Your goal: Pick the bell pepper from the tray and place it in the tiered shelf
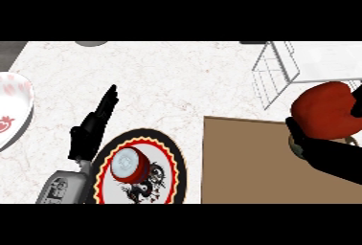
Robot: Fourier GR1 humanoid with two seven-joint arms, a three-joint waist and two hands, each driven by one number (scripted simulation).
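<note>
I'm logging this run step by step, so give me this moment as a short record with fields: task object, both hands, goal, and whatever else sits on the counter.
task object: red bell pepper, lifted clear of the brown tray
right hand: curled round the pepper from below
left hand: open, fingers straight, resting over the counter at the left
goal: white wire tiered shelf at upper right; pepper not yet in it
other items: patterned plate with a red-rimmed round object on it; white plate at the left edge

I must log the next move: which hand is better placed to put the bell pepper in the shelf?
Right hand: it holds the bell pepper beside the shelf. The left hand is far off.
</note>
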